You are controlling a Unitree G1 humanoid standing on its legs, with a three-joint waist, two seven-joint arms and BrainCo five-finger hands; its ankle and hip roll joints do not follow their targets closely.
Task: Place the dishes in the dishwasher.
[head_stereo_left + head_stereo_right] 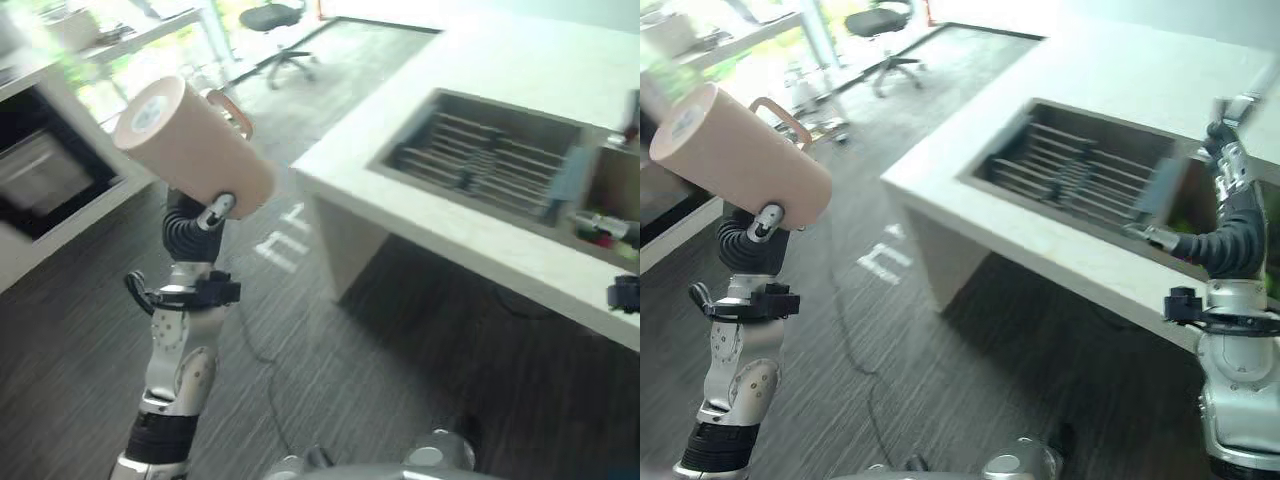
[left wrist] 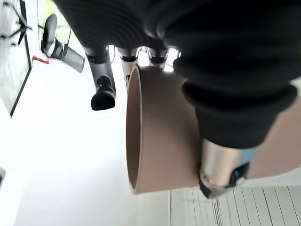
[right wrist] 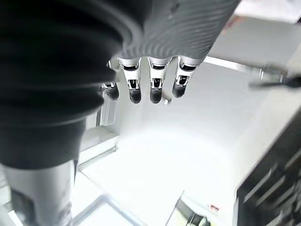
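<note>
The left hand is clamped on a pink mug held high – the right hand is raised open near the rack, which is sunk in the white counter.

No readable words, labels or numbers anywhere. Only white blocky markings on the dark floor, just left of the white counter, too blurred to make out as letters or digits.
</note>
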